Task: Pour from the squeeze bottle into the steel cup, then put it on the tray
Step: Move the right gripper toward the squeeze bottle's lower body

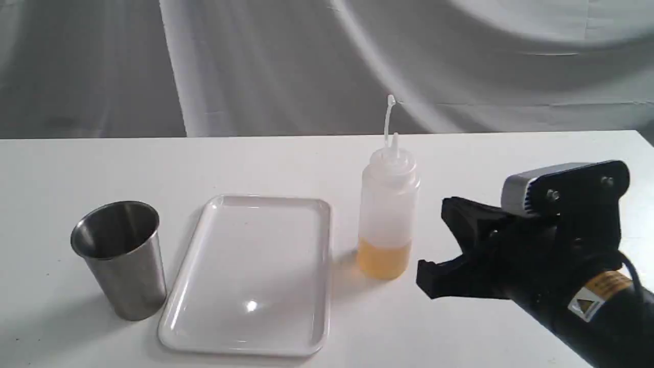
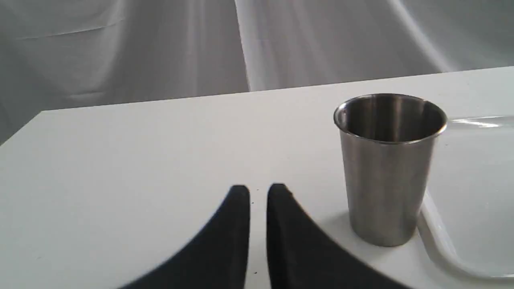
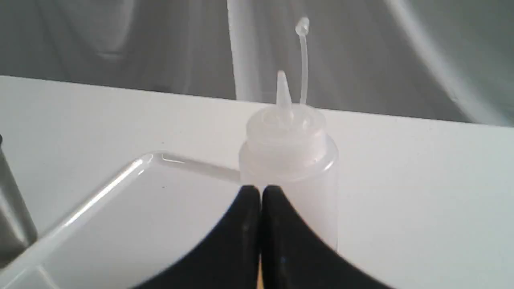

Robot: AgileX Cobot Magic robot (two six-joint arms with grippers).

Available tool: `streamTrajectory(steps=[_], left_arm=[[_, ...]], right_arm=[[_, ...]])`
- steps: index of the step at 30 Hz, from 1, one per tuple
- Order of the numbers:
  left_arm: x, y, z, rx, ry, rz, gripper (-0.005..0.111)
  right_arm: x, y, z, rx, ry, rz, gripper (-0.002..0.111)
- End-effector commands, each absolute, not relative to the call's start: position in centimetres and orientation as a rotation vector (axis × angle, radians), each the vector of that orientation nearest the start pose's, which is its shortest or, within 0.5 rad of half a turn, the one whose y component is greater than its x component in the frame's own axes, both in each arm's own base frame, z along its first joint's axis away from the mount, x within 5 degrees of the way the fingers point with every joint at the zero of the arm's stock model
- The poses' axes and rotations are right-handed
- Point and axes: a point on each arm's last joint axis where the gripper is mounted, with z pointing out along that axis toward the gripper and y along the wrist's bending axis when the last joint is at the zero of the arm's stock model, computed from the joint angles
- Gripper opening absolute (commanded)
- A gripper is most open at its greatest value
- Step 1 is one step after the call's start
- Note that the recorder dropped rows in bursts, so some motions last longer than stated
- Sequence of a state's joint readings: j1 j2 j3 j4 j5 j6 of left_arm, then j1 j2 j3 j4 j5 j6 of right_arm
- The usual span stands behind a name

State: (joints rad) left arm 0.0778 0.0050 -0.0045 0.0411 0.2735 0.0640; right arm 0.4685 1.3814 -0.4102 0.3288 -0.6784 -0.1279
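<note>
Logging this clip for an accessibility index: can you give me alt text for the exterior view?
A squeeze bottle with orange-yellow liquid at its bottom stands upright on a white table, the right pincer close beside it, not touching. A white tray lies left of the bottle, with a steel cup upright further left.

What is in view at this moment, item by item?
squeeze bottle: one, translucent white with orange-yellow liquid at the bottom, upright on the table just right of the tray in the exterior view, nozzle uncapped
steel cup: one, brushed metal, upright just left of the tray
tray: one, glossy white, flat between cup and bottle, nothing on it
table: one, white, under everything
backdrop cloth: one, grey, behind the table
right gripper: one, black, shut, empty, near the bottle but apart from it
left gripper: one, black, fingers almost together, empty, near the cup
</note>
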Motion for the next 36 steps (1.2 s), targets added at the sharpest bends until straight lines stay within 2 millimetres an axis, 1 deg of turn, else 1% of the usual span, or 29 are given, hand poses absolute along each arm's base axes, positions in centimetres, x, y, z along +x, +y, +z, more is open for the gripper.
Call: streamTrajectory(steps=[1, 6, 11, 17, 20, 29, 30, 32, 34, 36], left_arm=[[5.5, 0.5, 18.9, 0.009, 1.751, 0.141, 0.008], [5.5, 0.5, 18.9, 0.009, 1.751, 0.141, 0.008], [5.5, 0.5, 18.9, 0.009, 1.751, 0.141, 0.008], [5.5, 0.5, 18.9, 0.009, 1.751, 0.141, 0.008], [5.5, 0.5, 18.9, 0.009, 1.751, 0.141, 0.008], [5.5, 0.5, 18.9, 0.009, 1.751, 0.141, 0.008], [5.5, 0.5, 18.9, 0.009, 1.751, 0.141, 0.008], [5.5, 0.5, 18.9, 0.009, 1.751, 0.141, 0.008], [5.5, 0.5, 18.9, 0.009, 1.751, 0.141, 0.008], [5.5, 0.5, 18.9, 0.009, 1.751, 0.141, 0.008]], right_arm=[[23.4, 9.8, 19.8, -0.188, 1.768, 0.226, 0.0], [24.3, 10.2, 18.4, -0.21, 1.723, 0.194, 0.0], [25.0, 10.3, 17.0, -0.258, 1.679, 0.119, 0.0], [26.3, 11.0, 15.3, -0.275, 1.715, 0.107, 0.0], [26.8, 11.2, 15.2, -0.273, 1.701, 0.105, 0.0], [26.8, 11.1, 15.1, -0.261, 1.704, 0.112, 0.001], [26.8, 11.1, 15.0, -0.259, 1.712, 0.115, 0.002], [26.7, 11.2, 14.7, -0.265, 1.739, 0.118, 0.012], [26.6, 11.2, 14.4, -0.276, 1.776, 0.12, 0.03], [26.6, 11.3, 14.3, -0.286, 1.791, 0.123, 0.053]])
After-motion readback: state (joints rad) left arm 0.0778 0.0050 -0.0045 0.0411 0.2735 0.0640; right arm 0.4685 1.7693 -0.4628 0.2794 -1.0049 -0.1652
